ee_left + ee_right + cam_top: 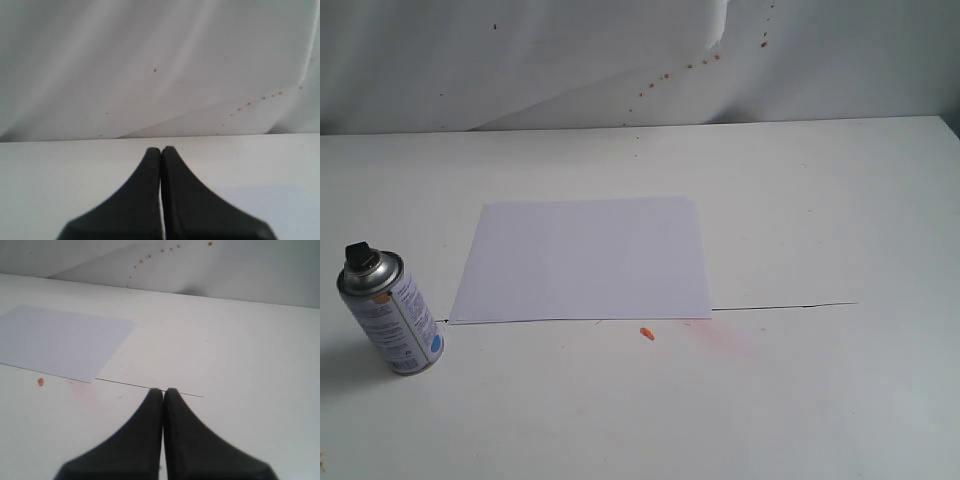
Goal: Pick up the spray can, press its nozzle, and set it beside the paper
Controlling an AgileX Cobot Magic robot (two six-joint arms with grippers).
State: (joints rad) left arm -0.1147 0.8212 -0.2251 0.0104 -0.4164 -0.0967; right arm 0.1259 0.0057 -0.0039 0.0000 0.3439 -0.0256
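The can [392, 312] stands upright on the white counter [820, 190], near the front on the left side of the exterior view. Its little black nozzle [362, 257] sits on the shiny top. The label is white with small print, and there is a blue dot low down on it. The paper [582, 260] lies flat in the middle of the counter. The can is just beside the paper's front left corner but does not touch it. A tiny orange speck [646, 333] lies just in front of the paper's front edge, and a faint pink smudge [725, 342] is near it, to the right. A thin dark line [785, 306] runs from the paper's front right corner toward the right. Behind the counter hangs a white sheet [520, 60] with small reddish spots on it. The left fingers [152, 165] are black and pressed tight together, with nothing between them. They point at the white sheet. The right fingers [154, 405] are pressed together too and hold nothing. They are over the counter to the right of the paper.
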